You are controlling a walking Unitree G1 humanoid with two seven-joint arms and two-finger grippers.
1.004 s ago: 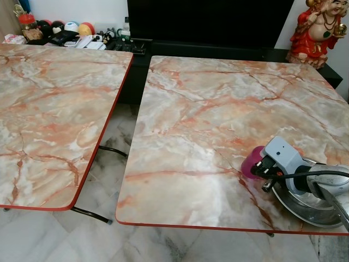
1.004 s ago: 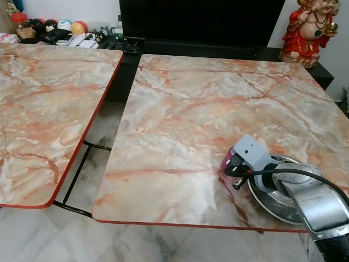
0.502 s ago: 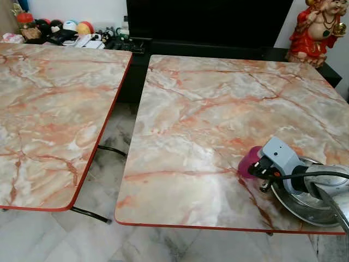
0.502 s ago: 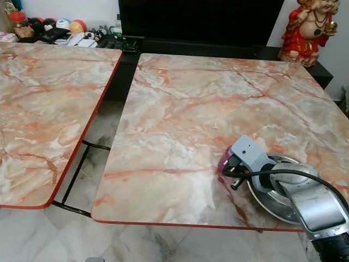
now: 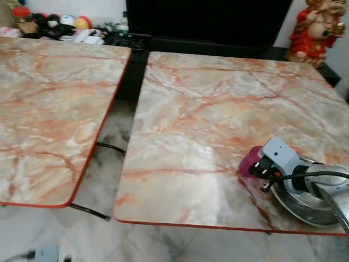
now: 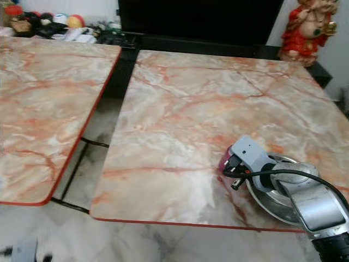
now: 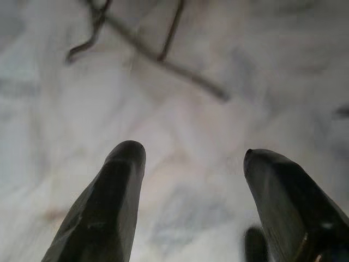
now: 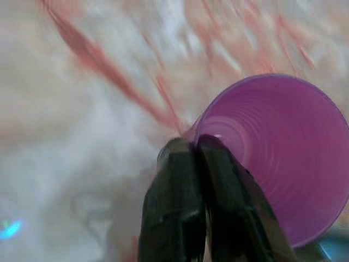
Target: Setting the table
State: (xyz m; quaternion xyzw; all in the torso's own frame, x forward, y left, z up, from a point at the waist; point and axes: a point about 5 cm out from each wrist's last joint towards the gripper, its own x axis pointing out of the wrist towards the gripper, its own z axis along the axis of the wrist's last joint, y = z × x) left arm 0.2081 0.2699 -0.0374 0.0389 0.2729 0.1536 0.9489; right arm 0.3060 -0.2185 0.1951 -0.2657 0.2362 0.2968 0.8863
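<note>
Pinching purple cup [image 8: 283,158] rim with right fingers [image 8: 185,213] clamped, at bench's [image 5: 207,114] five o'clock; left fingers [image 7: 103,213] apart above floor [image 7: 180,109].

Left gripper [image 7: 191,164]: I see it from behind its own two black fingers, which stand well apart with open space between the tips.
Fingers [image 7: 106,210]: both are dark, rounded at the tips and slightly glossy; neither touches anything that I can make out.
Floor [image 7: 180,109]: pale marbled tile, white with grey and faint pink veining, lies beyond the fingers; it is blurred.
Table legs [image 7: 163,57]: thin dark metal bars cross on the floor past the fingertips, one long bar running aslant and shorter ones meeting it.
Dark shape [image 7: 255,245]: a small dark patch sits beside one finger; I cannot tell what it is.
</note>
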